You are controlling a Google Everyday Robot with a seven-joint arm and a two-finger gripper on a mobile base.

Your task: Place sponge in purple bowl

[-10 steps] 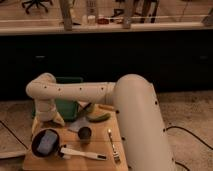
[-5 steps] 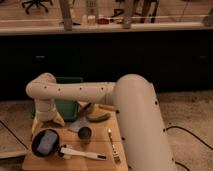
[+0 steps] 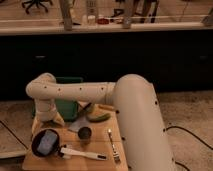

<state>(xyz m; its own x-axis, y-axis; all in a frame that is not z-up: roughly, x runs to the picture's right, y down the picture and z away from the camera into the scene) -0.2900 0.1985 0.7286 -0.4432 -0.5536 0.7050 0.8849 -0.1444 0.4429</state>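
With the bluish sponge [image 3: 48,142] apparently lying inside the purple bowl [image 3: 34,144] and the gripper [image 3: 49,121] spread open just above that bowl, a straight-up lift should avoid nudging either.

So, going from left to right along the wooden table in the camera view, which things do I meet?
Purple bowl → dark cup → thin utensil. The gripper hangs open just behind the bowl. The white-handled brush stretches across in front of the cup, so I leave it out.
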